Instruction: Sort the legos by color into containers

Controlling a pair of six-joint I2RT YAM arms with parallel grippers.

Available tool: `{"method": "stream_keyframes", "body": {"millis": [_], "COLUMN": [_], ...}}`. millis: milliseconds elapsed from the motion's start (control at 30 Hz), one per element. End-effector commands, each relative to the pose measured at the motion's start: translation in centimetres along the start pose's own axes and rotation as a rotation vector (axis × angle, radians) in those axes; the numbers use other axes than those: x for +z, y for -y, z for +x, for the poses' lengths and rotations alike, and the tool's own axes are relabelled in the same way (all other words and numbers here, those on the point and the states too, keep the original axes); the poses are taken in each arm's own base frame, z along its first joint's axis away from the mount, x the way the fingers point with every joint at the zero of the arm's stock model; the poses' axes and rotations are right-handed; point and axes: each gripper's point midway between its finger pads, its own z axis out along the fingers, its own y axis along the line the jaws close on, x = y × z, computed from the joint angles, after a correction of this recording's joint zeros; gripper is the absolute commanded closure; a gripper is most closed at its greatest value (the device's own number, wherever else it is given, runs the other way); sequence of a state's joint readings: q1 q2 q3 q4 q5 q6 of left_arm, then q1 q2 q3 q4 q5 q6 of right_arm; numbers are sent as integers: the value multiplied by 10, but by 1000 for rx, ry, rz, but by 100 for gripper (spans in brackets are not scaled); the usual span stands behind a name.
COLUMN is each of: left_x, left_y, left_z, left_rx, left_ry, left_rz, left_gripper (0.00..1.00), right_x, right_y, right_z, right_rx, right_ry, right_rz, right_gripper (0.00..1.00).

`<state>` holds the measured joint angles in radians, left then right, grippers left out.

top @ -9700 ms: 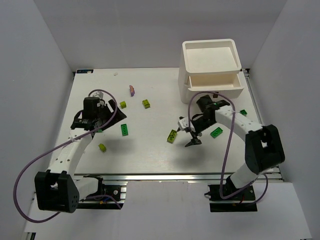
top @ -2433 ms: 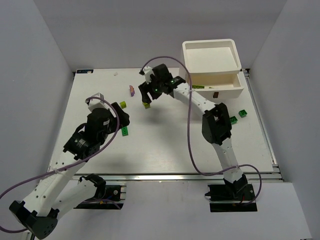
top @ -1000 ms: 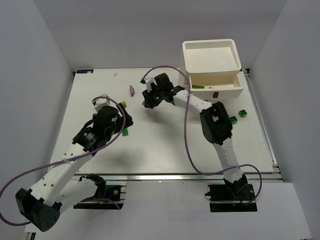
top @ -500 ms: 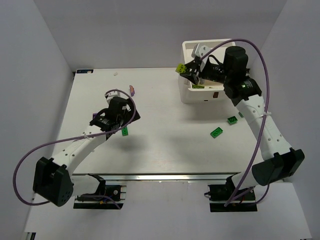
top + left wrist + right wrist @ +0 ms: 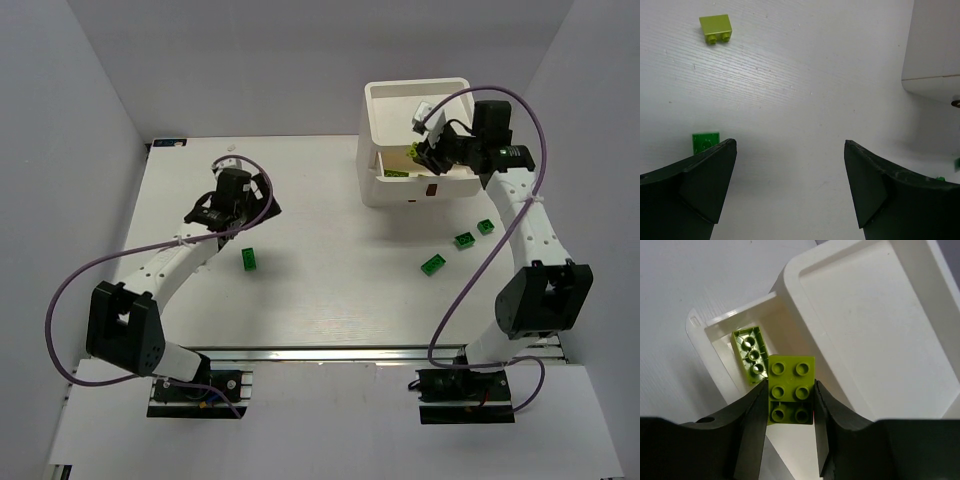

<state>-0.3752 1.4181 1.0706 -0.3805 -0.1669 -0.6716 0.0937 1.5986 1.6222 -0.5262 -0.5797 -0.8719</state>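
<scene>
Left gripper [image 5: 232,195]: over the left half of the table [image 5: 330,220], in from the left and far edges. Jaws wide apart, nothing between them. Wrist view: bare table runs straight ahead between my fingers [image 5: 700,180].

Lime brick [image 5: 715,28]: lies ahead and left on open table, well apart from both fingers.

Green brick [image 5: 249,259]: on the table on the near side of this gripper. In the wrist view it is part hidden behind my left fingertip; I cannot tell if they touch.

Middle: a broad bare stretch of table lies between the green brick and the unit [image 5: 385,190].

Unit: white, at the far right of the table. Tray [image 5: 375,110] open on top. Drawer [image 5: 705,325] pulled out below it, with a dark handle [image 5: 431,189] on its front.

Right gripper [image 5: 791,400]: above the open drawer, just at the tray's front rim. Jaws clamped on a held brick [image 5: 791,389], lime, studs up, a finger on each long side.

Drawer brick [image 5: 751,355]: lime, lying inside the drawer, and overlapped in my wrist view by the held brick. I cannot tell the gap between them.

Right side: three green bricks [image 5: 433,264] [image 5: 464,241] [image 5: 486,226] sit in a slanting line on the table, near the unit's front. The last is close to the right edge.
</scene>
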Motion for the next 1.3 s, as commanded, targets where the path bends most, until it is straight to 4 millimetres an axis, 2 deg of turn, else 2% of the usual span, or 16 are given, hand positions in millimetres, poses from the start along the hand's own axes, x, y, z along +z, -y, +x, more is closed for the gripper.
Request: {"method": "stream_keyframes", "body": {"millis": [0, 33, 133, 167, 333, 533, 600, 700, 733, 767, 800, 833, 867, 933, 1100, 1267], "left_x": [2, 5, 11, 13, 24, 46, 50, 62, 65, 73, 77, 80, 90, 99, 131, 144], "left_y": [3, -1, -8, -8, -14, -22, -25, -35, -36, -40, -42, -43, -44, -49, -59, -64], "left_z": [-19, -20, -24, -24, -37, -41, -44, -44, -42, -35, -39, -38, -36, -37, -26, -33], "left_rx": [-7, -13, -33, -34, -84, -125, -132, -138, -133, -129, -131, -127, -126, -128, -90, -49], "left_ry": [17, 13, 11, 8, 21, -9, -13, -36, -45, -68, -66, -72, -81, -88, -145, -161], "left_rz": [10, -5, -34, -36, -58, -82, -91, -121, -128, -145, -147, -151, -162, -175, -228, -284], "left_gripper": [2, 2, 2, 2, 2, 3, 6, 12, 13, 15, 15, 15, 15, 15, 16, 17], "right_x": [1, 2, 9, 9, 9, -2, -12, -28, -33, -38, -40, -45, -47, -49, -44, -41], "right_y": [3, 0, 3, 6, 12, 24, 29, 15, 12, -3, -13, -22, -39, -56, -73, -74], "right_z": [-3, 3, 12, 13, 4, -26, -52, -81, -95, -96, -100, -111, -107, -108, -95, -85], "right_rx": [-100, -89, -85, -81, -55, -24, 17, 126, 120, 155, 209, 174, 196, 202, 228, 231], "right_ry": [-2, -20, -44, -47, -34, 44, 110, 219, 286, 307, 335, 398, 409, 443, 422, 395], "right_rz": [-45, -58, -62, -59, -58, -17, 10, -16, -28, -46, -67, -103, -138, -188, -215, -186], "right_gripper": [94, 91, 71, 58, 42, 41, 44, 77, 94, 98, 98, 88, 76, 51, 44, 42]}}
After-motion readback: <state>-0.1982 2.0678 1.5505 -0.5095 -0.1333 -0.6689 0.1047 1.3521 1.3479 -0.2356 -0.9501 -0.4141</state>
